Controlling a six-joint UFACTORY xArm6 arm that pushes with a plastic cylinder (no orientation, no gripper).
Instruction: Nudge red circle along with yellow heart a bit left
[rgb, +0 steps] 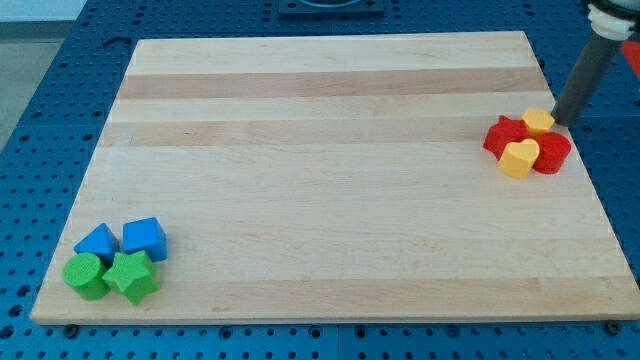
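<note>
While my tip (558, 121) is sitting at the view's right edge, touching the small yellow block (538, 122) and gripping nothing, the red circle (551, 152) and yellow heart (518, 158) are lying together just below it, beside the red star (503, 135). Blue and green blocks are clustering bottom-left.

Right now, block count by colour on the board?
Red: 2, red star and red circle
Yellow: 2, yellow heart and a small yellow block
Blue: 2, blue triangle and blue cube
Green: 2, green cylinder and green star
Total: 8
My tip sits just right of the small yellow block.
</note>
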